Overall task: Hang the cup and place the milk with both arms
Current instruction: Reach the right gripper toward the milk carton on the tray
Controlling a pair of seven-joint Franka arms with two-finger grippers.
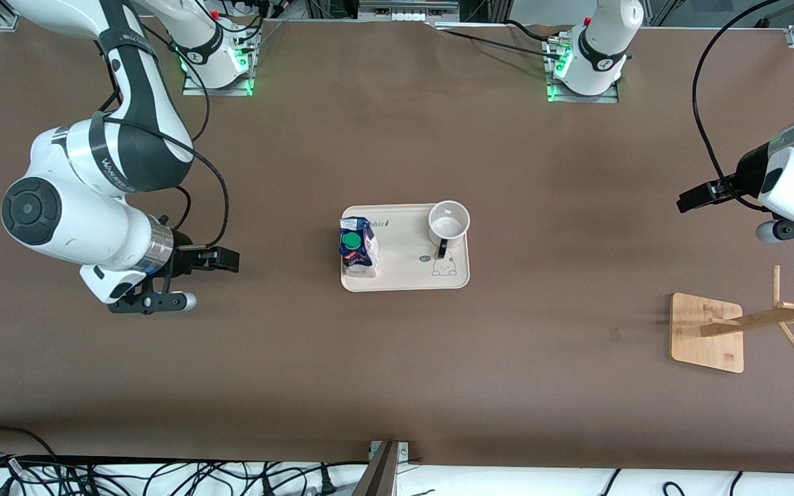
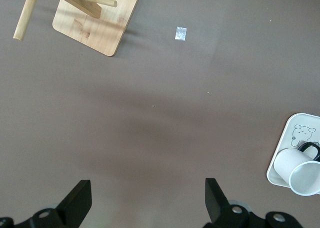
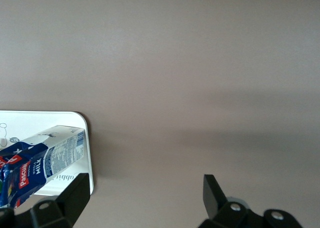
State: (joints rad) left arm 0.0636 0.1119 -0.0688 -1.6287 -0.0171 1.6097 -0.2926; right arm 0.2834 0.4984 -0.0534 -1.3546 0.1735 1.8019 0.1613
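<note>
Currently both tools stand released and empty: the left tool point(image 2: 147, 200) over bare bench near the wooden rack point(image 1: 741, 329), the right tool point(image 3: 145, 198) beside the tray point(image 1: 404, 279). The cup point(image 1: 449, 222) and milk point(image 1: 358, 249) stand upright on that tray. Risks: the thin handle may miss a peg; the tall carton may tip if gripped high. The brown bench point(image 1: 397, 138) is matte, with cables along its edges.

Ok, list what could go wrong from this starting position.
1. The cup and milk share one small tray; both open grippers, left and right, reaching in together might collide.
2. The milk is tall and narrow, so a glancing finger could topple it.
3. The cup's thin handle must meet a slim rack peg, so misalignment could drop it.
</note>
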